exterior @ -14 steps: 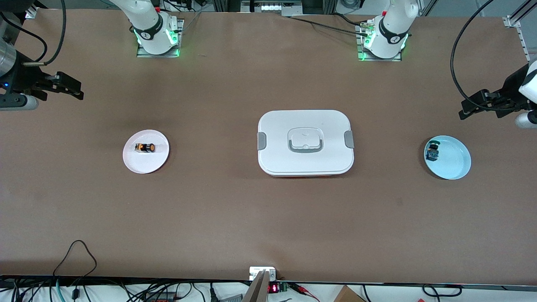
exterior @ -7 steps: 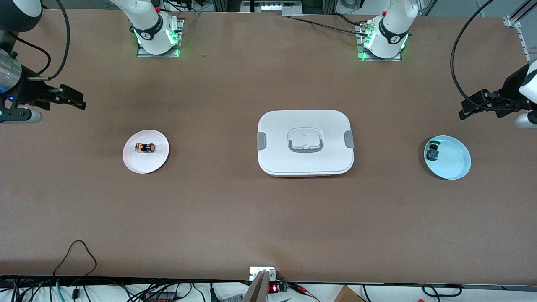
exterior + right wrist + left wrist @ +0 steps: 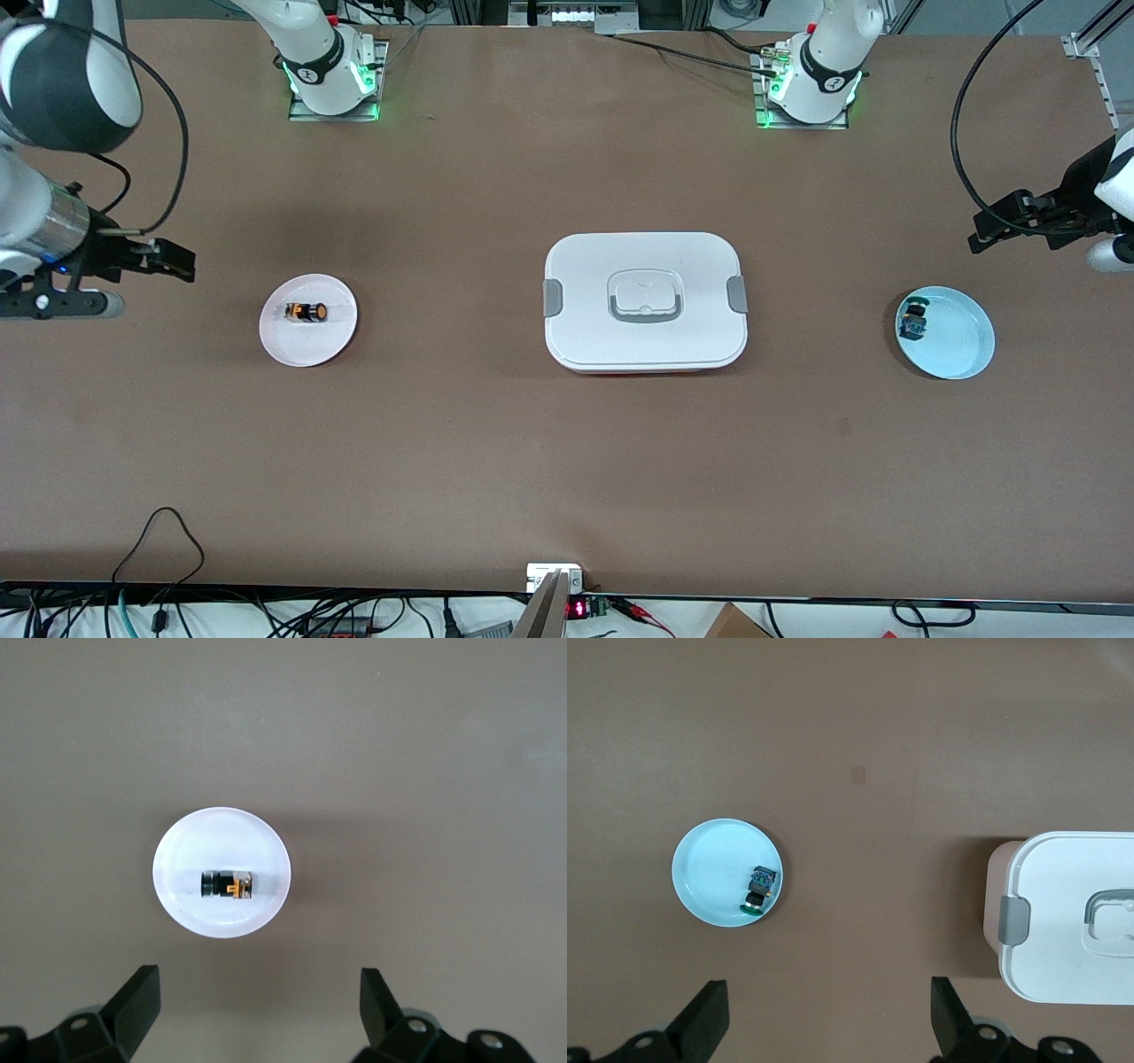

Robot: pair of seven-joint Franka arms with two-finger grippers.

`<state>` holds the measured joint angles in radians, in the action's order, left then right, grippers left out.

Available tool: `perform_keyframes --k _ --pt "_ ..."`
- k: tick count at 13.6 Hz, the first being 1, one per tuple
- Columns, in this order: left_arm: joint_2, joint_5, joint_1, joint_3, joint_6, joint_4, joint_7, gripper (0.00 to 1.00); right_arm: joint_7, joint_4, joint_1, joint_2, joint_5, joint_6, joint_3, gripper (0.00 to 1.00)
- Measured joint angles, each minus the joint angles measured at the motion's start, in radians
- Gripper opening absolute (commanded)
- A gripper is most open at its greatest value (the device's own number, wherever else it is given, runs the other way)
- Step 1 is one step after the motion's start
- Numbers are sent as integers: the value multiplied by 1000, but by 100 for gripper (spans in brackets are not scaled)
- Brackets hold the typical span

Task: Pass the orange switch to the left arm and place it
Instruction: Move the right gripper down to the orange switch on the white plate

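Orange switch point(image 3: 306, 312) lies on its side on the pink plate point(image 3: 288, 341), toward the right arm's end of the table; the right wrist view shows it near the plate's middle point(image 3: 228, 886). Nothing touches it.

Box point(image 3: 645, 299) sits lid-on at the table's centre, between the pink plate and the light blue plate point(image 3: 961, 341), well apart from both. It stands on the straight line from one plate to the other. The blue plate, toward the left arm's end, holds the green-and-blue part point(image 3: 912, 323) close against its rim on the box-facing side; same part seen in the left wrist view point(image 3: 758, 889).

Right gripper point(image 3: 168, 262): up in the air over bare table point(image 3: 496, 461), just off the pink plate toward the right arm's end. Fingers point(image 3: 133, 1001) spread wide, nothing between them.

Left gripper point(image 3: 992, 229): in the air over bare table near the blue plate, toward the left arm's end. Fingers point(image 3: 704, 1019) likewise wide apart, empty.
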<state>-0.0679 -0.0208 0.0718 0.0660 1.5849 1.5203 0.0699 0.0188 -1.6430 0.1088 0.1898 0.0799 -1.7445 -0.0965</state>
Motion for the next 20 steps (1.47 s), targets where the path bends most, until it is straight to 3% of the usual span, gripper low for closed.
perform_keyframes --k 14,20 --pt "-2 0 0 0 0 0 0 100 -24 -400 0 55 -15 -456 1 100" --pt "-2 0 0 0 0 0 0 100 -27 -507 0 91 -21 -611 4 100"
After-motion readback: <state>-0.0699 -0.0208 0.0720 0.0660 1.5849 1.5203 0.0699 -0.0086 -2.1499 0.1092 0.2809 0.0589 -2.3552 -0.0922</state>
